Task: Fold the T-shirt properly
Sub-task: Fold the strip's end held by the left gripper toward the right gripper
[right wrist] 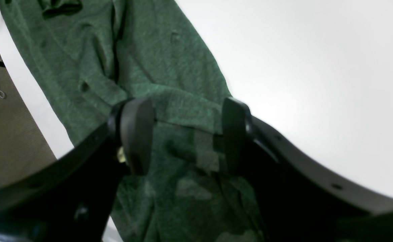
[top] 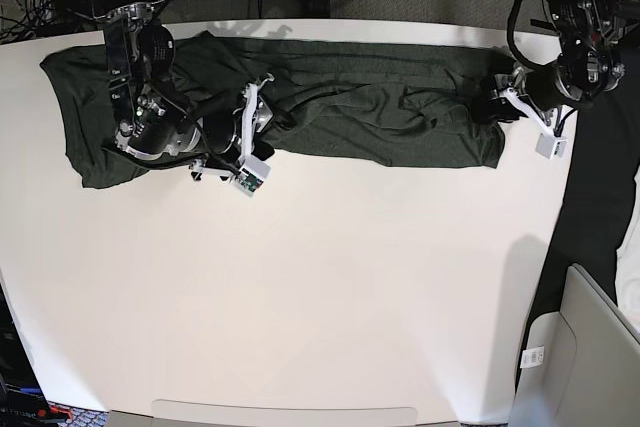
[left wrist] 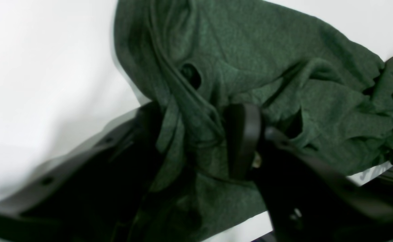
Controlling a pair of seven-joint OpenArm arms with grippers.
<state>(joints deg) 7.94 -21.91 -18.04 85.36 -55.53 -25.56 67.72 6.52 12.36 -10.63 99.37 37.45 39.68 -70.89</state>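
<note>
The T-shirt (top: 330,112) is laid out in a long band across the far part of the white table (top: 330,287). Its long axis runs from left to right in the base view. The left end is wide and flat, and the right end is bunched up near the table's right edge. The cloth is soft, thin and dark green, with tiny light flecks and many wrinkles.

The left pincer (left wrist: 196,141) is seen at the bunched right end. A thick fold of the T-shirt is between its black fingers (left wrist: 243,141).

The right pincer (right wrist: 183,134) is held well above the cloth near the left end. Its two rounded black pads (right wrist: 137,131) are spread apart, and flat green cloth is seen between them. Nothing is gripped.
</note>
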